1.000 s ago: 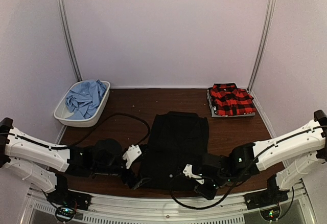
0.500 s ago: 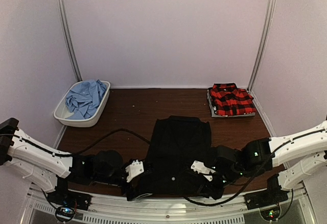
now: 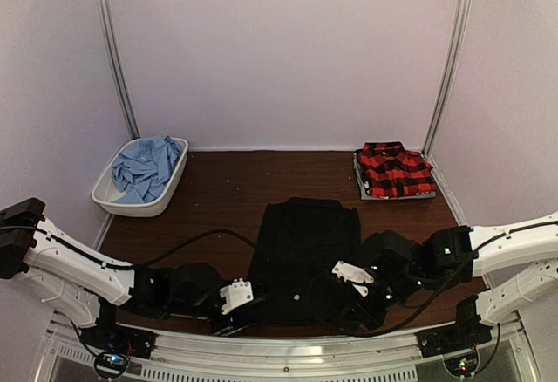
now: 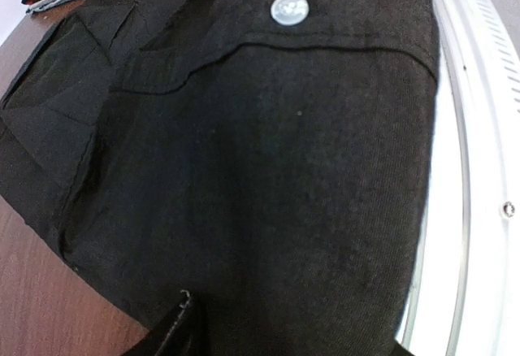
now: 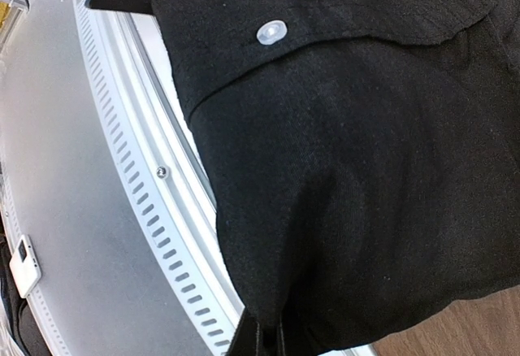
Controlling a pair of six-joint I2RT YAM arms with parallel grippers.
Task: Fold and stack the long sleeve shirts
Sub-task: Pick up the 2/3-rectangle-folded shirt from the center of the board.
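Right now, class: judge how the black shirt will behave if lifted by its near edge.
Probably floppy: the black shirt drapes in soft folds over the table's metal rim. Likely light, being thin cloth. Its folded layers may slip open.

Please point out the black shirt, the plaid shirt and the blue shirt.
black shirt (image 3: 305, 238), top view, cloth middle
plaid shirt (image 3: 394, 171), top view, folded top
blue shirt (image 3: 144, 167), top view, crumpled middle

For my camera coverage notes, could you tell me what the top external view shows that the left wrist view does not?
Only top external: the light blue shirt in its white bin, plus the left arm and right arm. Only left wrist: the stitched seam below the white button. Both: the black shirt, the plaid shirt and the brown table.
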